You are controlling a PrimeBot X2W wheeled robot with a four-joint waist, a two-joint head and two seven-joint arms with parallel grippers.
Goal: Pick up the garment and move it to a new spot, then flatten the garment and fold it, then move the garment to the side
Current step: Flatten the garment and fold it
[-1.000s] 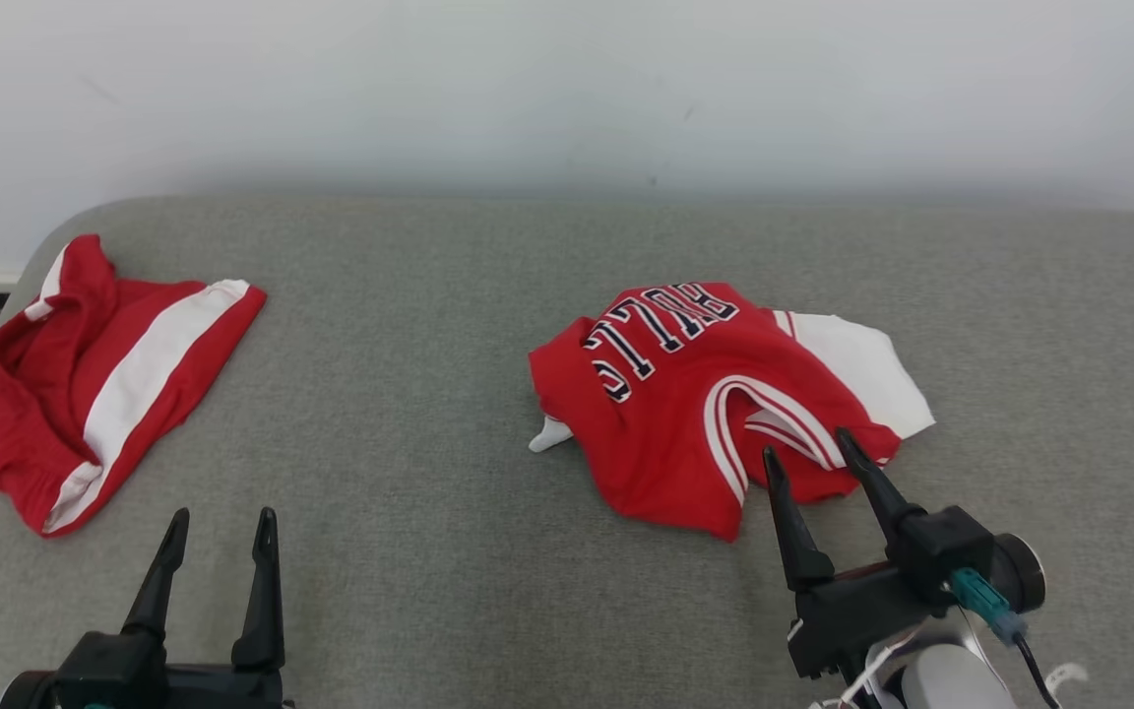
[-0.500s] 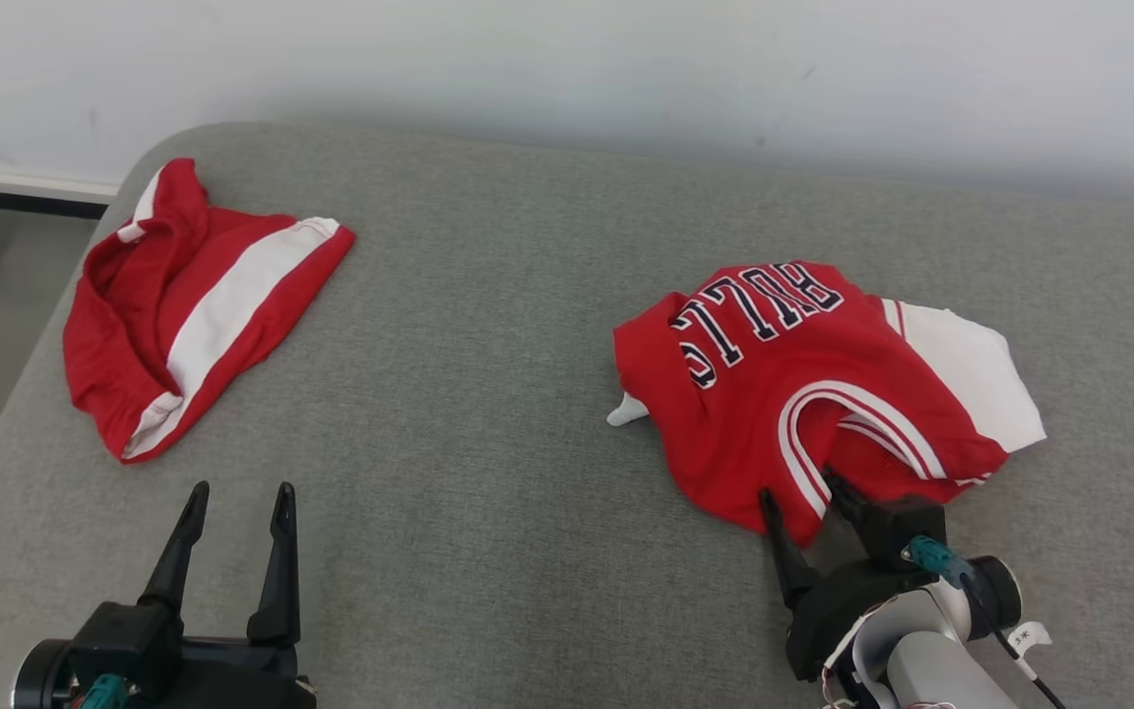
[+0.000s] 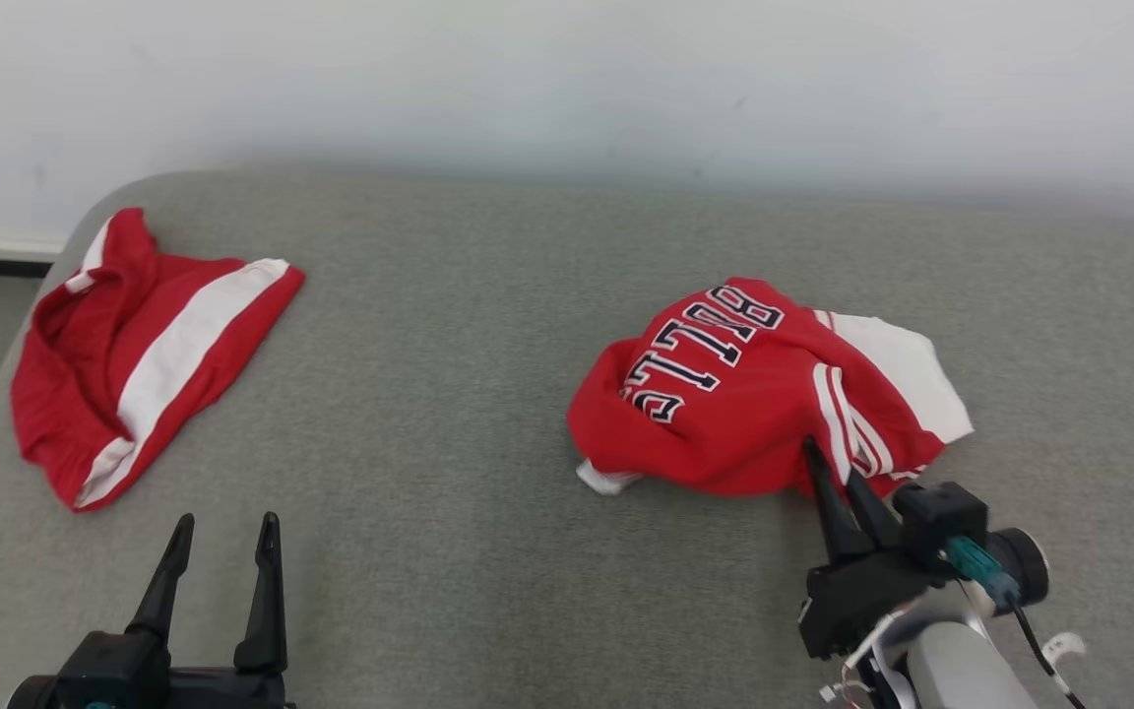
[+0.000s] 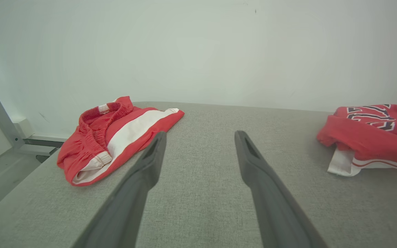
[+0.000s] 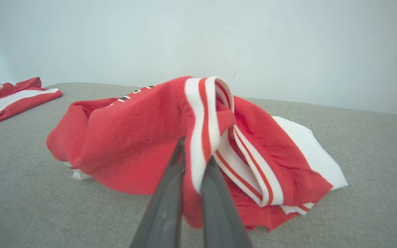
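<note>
While the right gripper point(image 3: 829, 461) is clenched on the striped edge of the red jersey point(image 3: 724, 414), pinching red cloth and white-and-red trim point(image 5: 202, 113) between its closed fingers, the bunched garment rests on the grey upholstered surface point(image 3: 469, 443), toward 3 o'clock from the surface's middle in the head view. The grip sits at the jersey's 5 o'clock edge. Seen from the right wrist, the trim rises out of the fingers in a lifted ridge and the cloth drapes down on both sides. A white panel point(image 3: 907, 379) spreads at the jersey's 3 o'clock side, and dark-outlined lettering point(image 3: 705, 350) shows toward its 11 o'clock. The left gripper point(image 3: 225, 519) is released, fingers spread, over bare fabric at 7 o'clock of the head view, well apart from the jersey. Red shorts point(image 3: 134, 364) with a white stripe lie at 9 o'clock, near the surface's rounded corner, touching neither gripper. A pale wall point(image 3: 567, 89) stands at 12 o'clock.
</note>
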